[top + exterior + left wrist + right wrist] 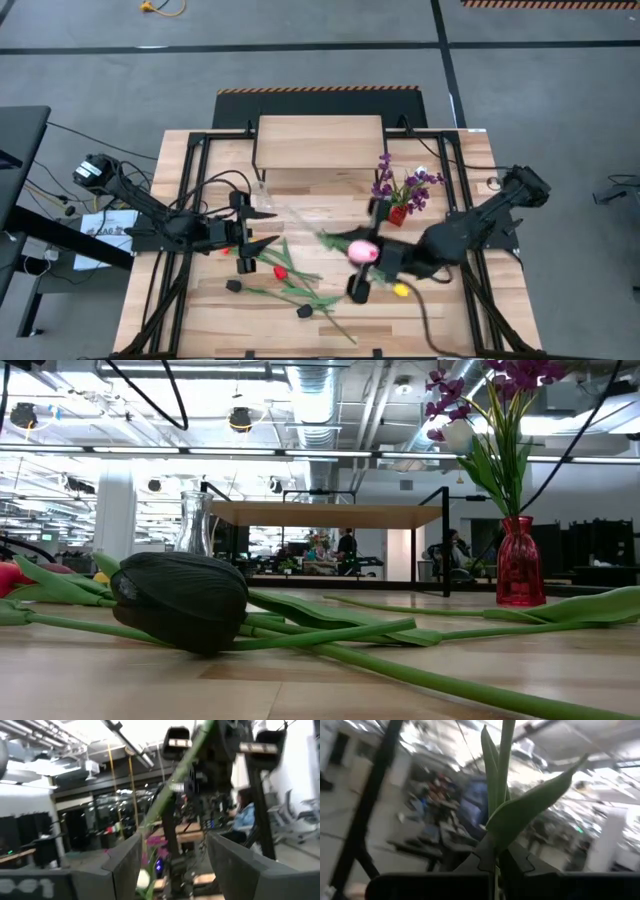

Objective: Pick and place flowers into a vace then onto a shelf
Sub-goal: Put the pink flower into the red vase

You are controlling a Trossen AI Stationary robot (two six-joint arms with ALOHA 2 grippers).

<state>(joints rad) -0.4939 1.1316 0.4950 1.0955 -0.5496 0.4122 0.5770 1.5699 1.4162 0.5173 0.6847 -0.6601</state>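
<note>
Right end effector (pixel 362 272) pinched on green stem of pink tulip-like flower (pixel 361 250); left end effector (pixel 262 229) spread, empty, just beside stem. We judge single-sided pinch risks flower swinging, missing red glass vase (pixel 398 214) behind

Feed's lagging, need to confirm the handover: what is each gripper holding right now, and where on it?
The right gripper is shut on the pink flower, gripping its green stem just below the leaves. The left gripper is open and holds nothing.
</note>
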